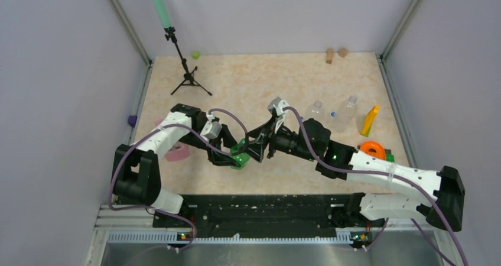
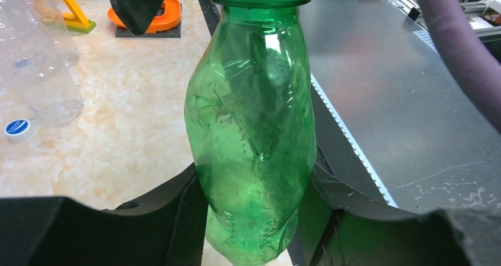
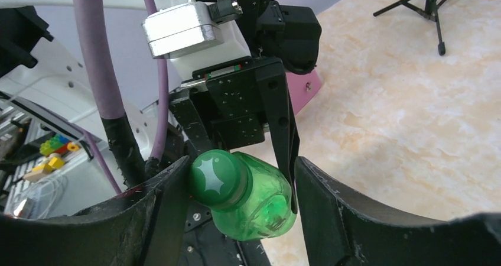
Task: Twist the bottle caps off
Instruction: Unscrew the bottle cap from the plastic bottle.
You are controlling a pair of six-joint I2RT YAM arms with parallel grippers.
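Note:
My left gripper (image 2: 255, 180) is shut on the lower body of a translucent green bottle (image 2: 251, 118) and holds it off the table near the front edge. Its dark green cap (image 3: 215, 179) lies between the fingers of my right gripper (image 3: 242, 165). That gripper is open: the cap rests against one finger, with a gap to the other. From above, both grippers meet at the green bottle (image 1: 241, 158). Two clear bottles (image 1: 315, 110) (image 1: 345, 113) stand at the right, with a loose blue cap (image 2: 18, 129) on the table beside them.
A tall yellow block (image 1: 370, 120) and an orange ring (image 1: 373, 149) are at the right edge. A black tripod (image 1: 188, 71) stands at the back left, a lime-green lump (image 1: 195, 55) behind it. A pink object (image 1: 177, 153) lies under the left arm.

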